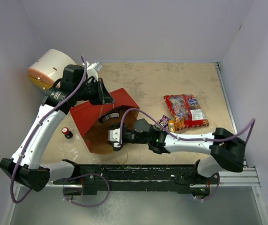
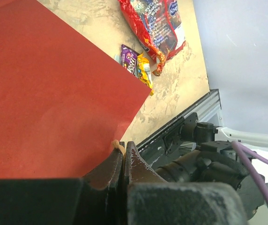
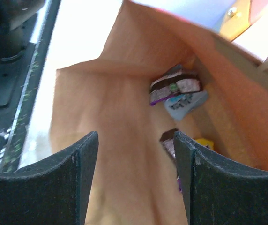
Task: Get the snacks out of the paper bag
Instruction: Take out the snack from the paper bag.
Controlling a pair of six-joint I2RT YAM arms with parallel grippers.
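- The one paper bag [image 1: 103, 117] lies on its side at about 9 o'clock of the table [image 1: 152, 84]. It is red outside and brown kraft inside, with its mouth facing 5 o'clock.
- The left gripper [image 1: 104, 96] sits at the bag's 12 o'clock edge. In the left wrist view its fingers [image 2: 113, 164] are pressed together, pinching the bag's tan cord handle.
- The right gripper [image 1: 114, 138] is at the bag's mouth, at 5 o'clock of the bag. Its fingers [image 3: 85, 159] are spread with nothing between them, and the kraft interior [image 3: 115, 112] lies straight ahead.
- One white drum [image 1: 49, 68] with an orange end stands at 10 o'clock of the bag.
- Three snacks lie outside, at 3 o'clock of the bag: one large red-and-clear bag [image 1: 186, 110], one purple packet [image 1: 164, 122] and one yellow packet [image 1: 172, 125]. The two small ones touch each other.
- Four snacks show inside the bag, at 1 to 3 o'clock of the right gripper: one dark purple-and-white wrapper [image 3: 174, 86], one silvery-blue wrapper [image 3: 185, 104] touching it, one dark wrapper [image 3: 168, 139] just beside the right finger, and one yellow piece [image 3: 204, 142].
- One small dark bottle [image 1: 67, 132] with a red cap stands at 9 o'clock of the bag.
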